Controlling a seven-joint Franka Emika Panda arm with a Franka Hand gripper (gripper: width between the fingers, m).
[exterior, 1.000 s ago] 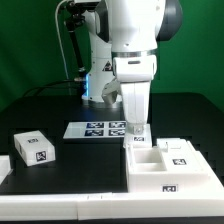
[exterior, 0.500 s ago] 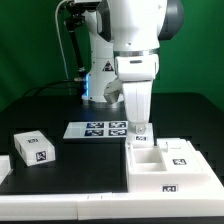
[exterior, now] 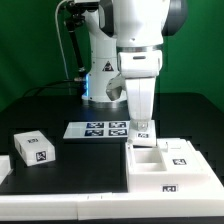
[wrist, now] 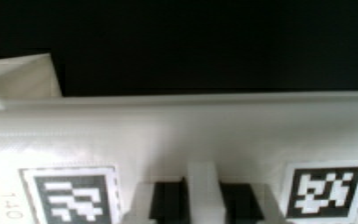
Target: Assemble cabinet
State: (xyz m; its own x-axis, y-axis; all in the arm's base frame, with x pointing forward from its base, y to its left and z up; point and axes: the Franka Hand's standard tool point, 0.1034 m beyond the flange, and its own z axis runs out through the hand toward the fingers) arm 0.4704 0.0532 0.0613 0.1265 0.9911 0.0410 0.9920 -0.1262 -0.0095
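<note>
On the dark desk (exterior: 40,118), the cabinet (exterior: 150,178), a thin-walled white box, sits at the exterior view's lower right; a smaller tagged block (exterior: 33,147) lies lower left. The gripper (exterior: 141,128) hangs at the box's rear wall, clenched. Probably light, stiff and slick, the box is best pinched by a wall edge.

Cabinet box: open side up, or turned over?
Open side up. The exterior view looks down into the cabinet box: raised white walls ring a sunken inside.
</note>
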